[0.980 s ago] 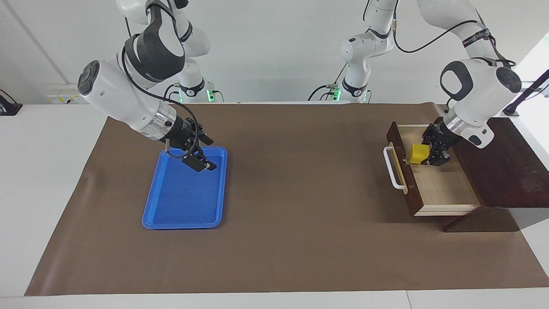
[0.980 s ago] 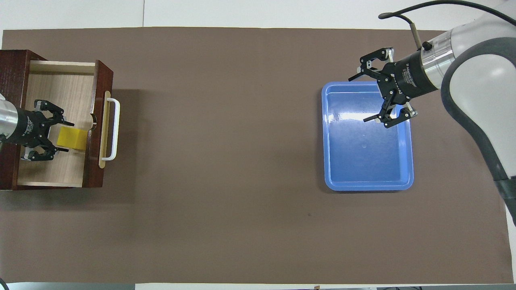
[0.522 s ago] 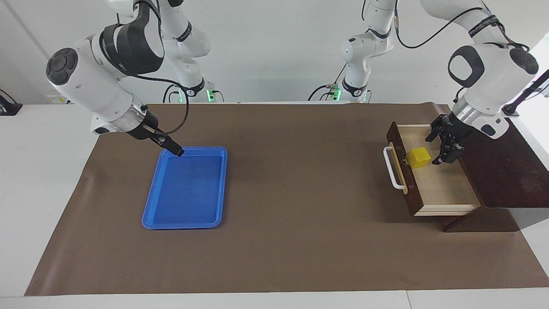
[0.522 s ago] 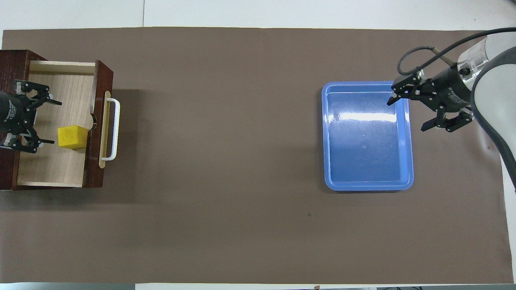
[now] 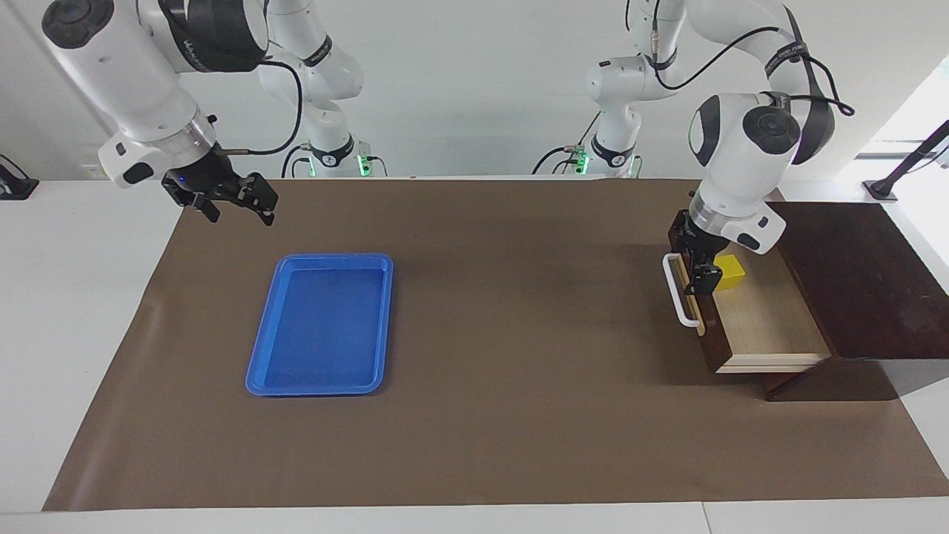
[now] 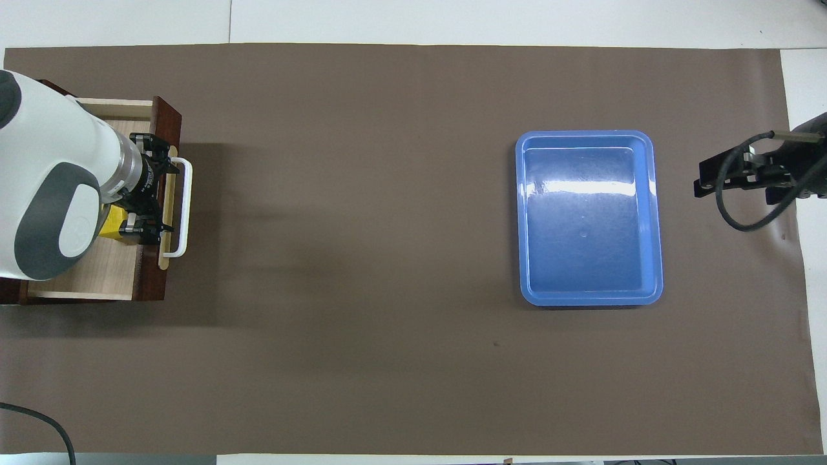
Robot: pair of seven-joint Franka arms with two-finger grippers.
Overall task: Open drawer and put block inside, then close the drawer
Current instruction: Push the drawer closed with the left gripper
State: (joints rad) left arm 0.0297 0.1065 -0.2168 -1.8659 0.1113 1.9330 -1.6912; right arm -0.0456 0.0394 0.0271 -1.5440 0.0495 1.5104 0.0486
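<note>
Your left gripper [image 5: 700,273] hangs over the open drawer [image 5: 764,319] front, spread wide, block [image 5: 729,271] inside; right gripper [image 5: 231,199] waits, open, near the table's corner

Two glossy white Franka arms with dark joint caps and black tools

Both arms have smooth white rounded shells, with dark grey round caps on the joints and dark bands carrying small white lettering. A polished silver ring sits at each wrist, just above the tool. The left tool [image 5: 703,268] and the right tool [image 5: 231,194] are black angular linkages; the right one shows a small blue light on its body. Thin black cables loop loosely along the outside of each arm. Green lights glow at both bases, ringed by black collars.
</note>
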